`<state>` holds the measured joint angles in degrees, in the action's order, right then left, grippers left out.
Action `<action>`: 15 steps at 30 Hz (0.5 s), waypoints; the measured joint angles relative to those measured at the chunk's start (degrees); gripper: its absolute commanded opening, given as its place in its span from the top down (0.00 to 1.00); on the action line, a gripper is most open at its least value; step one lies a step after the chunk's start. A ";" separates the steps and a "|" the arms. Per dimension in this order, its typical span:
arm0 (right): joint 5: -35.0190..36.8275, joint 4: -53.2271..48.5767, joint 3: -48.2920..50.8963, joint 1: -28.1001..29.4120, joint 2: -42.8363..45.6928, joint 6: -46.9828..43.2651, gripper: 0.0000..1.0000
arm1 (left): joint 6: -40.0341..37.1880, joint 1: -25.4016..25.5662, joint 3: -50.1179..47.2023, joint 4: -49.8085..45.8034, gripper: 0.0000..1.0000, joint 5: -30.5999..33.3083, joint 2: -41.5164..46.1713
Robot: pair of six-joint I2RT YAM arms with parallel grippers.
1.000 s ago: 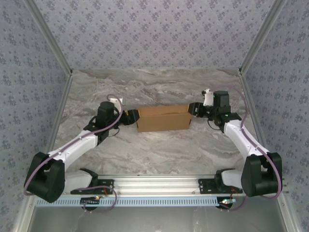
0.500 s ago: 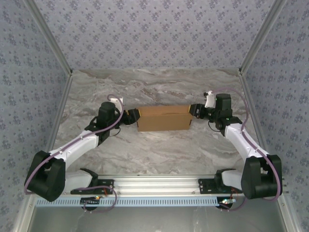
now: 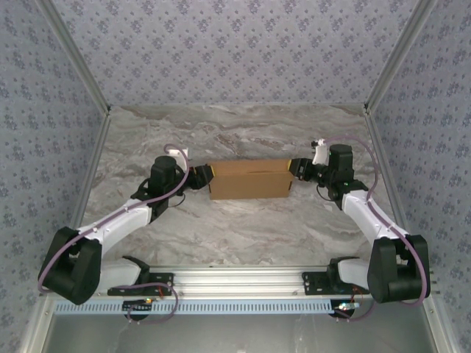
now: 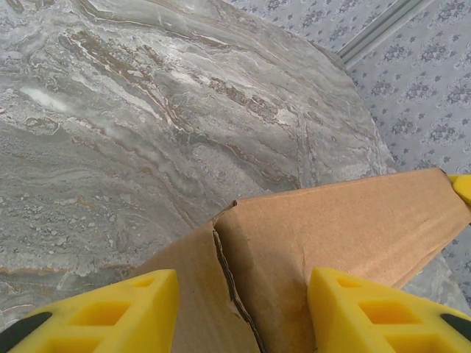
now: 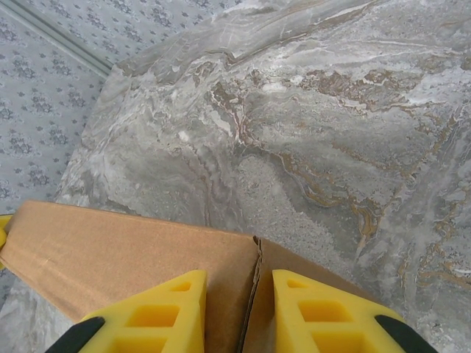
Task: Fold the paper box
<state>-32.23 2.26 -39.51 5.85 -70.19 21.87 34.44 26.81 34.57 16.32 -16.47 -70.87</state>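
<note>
**Box lies mid-table with a claw at each end**

From above, the brown cardboard box point(image 3: 249, 180) lies flat near the middle of the marbled grey table point(image 3: 235, 235), its long side running left to right. The left claw point(image 3: 200, 176) is at the box's left end and the right claw point(image 3: 296, 169) is at its right end, both arms reaching in low from the near corners. Patterned blue-grey walls point(image 3: 235, 51) close in the table on three sides. A metal rail point(image 3: 235, 279) runs along the near edge where the arms are bolted.

From the left wrist, the box point(image 4: 331, 228) runs away towards the upper right. Its near corner, with a ragged seam where two panels meet, sits in the gap of the left claw point(image 4: 243, 287). The yellow fingers point(image 4: 110, 312) stand well apart, one on each side of that corner, so this claw is open. I cannot tell whether either finger touches the cardboard.

From the right wrist, the box point(image 5: 125, 250) stretches off to the left, and its near corner seam sits between the fingers of the right claw point(image 5: 239, 287). The yellow fingers point(image 5: 169, 316) are close together with only a narrow gap. Whether they pinch the cardboard or just straddle it, I cannot tell.
</note>
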 measured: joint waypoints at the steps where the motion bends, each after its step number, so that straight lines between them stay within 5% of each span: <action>1: 0.02 -0.50 -0.15 0.02 0.09 0.00 0.73 | -0.02 0.11 0.00 -0.17 0.51 0.07 0.15; 15: -0.72 2.89 2.08 -0.46 0.42 1.16 0.76 | 0.61 0.37 -1.22 1.97 0.56 0.17 0.20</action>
<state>-32.95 5.15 -37.43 5.39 -69.78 23.03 35.05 27.18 33.34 18.28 -16.29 -70.67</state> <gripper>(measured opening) 0.242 0.449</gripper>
